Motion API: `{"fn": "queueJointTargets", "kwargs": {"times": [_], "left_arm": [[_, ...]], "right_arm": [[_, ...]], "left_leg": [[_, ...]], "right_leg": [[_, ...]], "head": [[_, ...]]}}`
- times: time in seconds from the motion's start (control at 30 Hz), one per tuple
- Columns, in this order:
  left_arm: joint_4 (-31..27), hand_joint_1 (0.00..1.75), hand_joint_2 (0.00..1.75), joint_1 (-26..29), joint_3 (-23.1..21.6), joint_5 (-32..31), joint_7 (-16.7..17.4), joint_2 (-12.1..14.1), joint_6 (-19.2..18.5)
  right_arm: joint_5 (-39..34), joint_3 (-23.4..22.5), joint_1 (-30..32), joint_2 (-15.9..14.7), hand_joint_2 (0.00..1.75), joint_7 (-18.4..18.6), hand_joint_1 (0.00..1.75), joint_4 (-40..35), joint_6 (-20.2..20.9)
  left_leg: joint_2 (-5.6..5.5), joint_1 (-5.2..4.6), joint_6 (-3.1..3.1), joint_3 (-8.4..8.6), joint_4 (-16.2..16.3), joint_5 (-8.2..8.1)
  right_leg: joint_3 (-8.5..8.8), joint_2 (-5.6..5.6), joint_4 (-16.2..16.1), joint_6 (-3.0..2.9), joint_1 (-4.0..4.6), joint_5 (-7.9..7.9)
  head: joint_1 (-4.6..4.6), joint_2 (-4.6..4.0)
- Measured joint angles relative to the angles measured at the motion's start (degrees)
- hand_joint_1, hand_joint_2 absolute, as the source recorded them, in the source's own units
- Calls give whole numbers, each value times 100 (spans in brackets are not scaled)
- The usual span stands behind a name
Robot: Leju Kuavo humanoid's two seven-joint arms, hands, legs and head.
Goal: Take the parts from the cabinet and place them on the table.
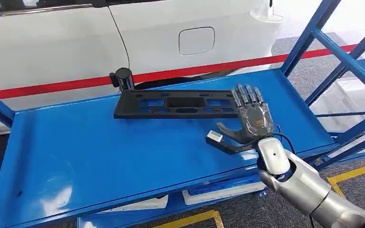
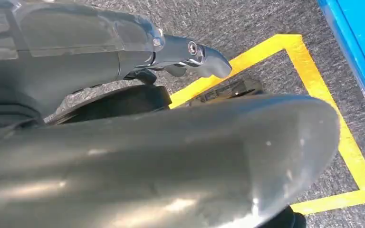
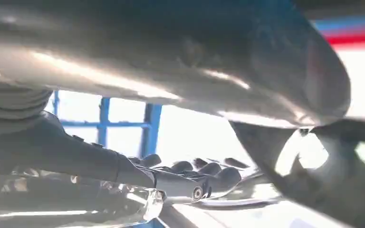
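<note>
Matt black plastic panel (image 1: 176,104) (glossy blue shelf (image 1: 76,156)).

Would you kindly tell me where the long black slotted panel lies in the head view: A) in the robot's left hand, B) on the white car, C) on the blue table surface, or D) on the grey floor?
C: the long black slotted panel lies flat on the blue table, with the right hand open at its end.

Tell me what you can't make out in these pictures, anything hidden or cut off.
- Head view: the right hand covers the long black part's right end, so contact is unclear.
- Head view: the robot's own wrist camera mount lies partly under the thumb.
- Left wrist view: the left hand is mostly hidden by the robot's own body; open or shut is unclear.
- Right wrist view: glare washes out the shelf.
</note>
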Motion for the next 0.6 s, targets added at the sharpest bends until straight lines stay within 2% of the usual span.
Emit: {"fn": "queueJointTargets", "kwargs": {"times": [0.07,0.2,0.43,0.6], "left_arm": [[0,0,0,1,0,0,15,2,4],[0,0,0,1,-2,0,59,15,7],[2,0,0,1,-2,0,94,52,28],[2,0,0,1,-2,0,116,83,42]], "right_arm": [[-332,-175,98,33,0,82,0,37,-587],[-768,-479,298,83,0,109,0,117,-1152],[-2173,-1078,680,190,0,-57,0,247,-1804],[-2767,-1438,871,238,0,-133,0,323,-1990]], "left_leg": [[-13,0,0,-1,0,0],[-29,0,0,-1,0,0],[-53,0,-3,-1,0,2],[-58,0,-3,-2,0,2]], "right_leg": [[1,-5,0,0,0,-1],[2,-12,0,1,0,-2],[7,-18,0,4,0,-6],[8,-18,0,7,0,-8]], "head": [[2,0],[0,0],[-2,0],[-2,0]]}}
